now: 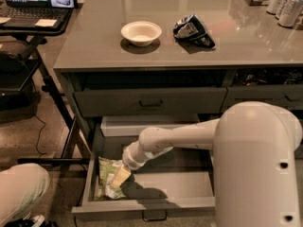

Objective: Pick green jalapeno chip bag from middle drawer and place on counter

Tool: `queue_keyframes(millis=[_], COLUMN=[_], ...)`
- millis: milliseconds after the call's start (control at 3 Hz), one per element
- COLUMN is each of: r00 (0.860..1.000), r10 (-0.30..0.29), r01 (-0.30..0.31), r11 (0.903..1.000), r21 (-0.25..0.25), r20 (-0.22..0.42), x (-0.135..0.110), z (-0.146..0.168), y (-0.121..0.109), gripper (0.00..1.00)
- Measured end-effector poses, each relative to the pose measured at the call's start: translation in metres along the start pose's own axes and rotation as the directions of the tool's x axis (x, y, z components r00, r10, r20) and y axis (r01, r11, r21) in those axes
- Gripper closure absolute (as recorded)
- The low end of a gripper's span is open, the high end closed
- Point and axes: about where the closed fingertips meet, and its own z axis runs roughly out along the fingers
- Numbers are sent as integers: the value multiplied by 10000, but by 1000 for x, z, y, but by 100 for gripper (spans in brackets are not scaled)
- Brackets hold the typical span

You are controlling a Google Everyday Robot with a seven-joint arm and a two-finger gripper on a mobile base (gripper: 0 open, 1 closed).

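Single white arm [184, 136] extends from bulky rounded shoulder housing [258, 164] at lower right, running leftward and slightly down; forearm near level; ribbed wrist [132, 156] bends downward at arm's left end; pale hand [118, 176] hangs below wrist, pointing down and a little left, low inside left part of middle drawer [180, 186]; hand tip appears to touch green jalapeno chip bag [105, 183], contact not certain from this angle

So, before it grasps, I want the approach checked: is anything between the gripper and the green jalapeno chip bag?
Nothing visible does. The gripper is down at the green jalapeno chip bag, at the left end, as seen, of the open middle drawer; no other item lies there.
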Motion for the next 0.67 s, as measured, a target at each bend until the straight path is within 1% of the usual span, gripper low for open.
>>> queue_keyframes(millis=[333,667], r00=[9984,9951], r10=[549,943], r01=[-552,-962], r11=[9978,9925], r21=[-353,-748], r20=[-97,-293], x=[8,19], z=[22,42], y=[6,11], gripper=[0,0])
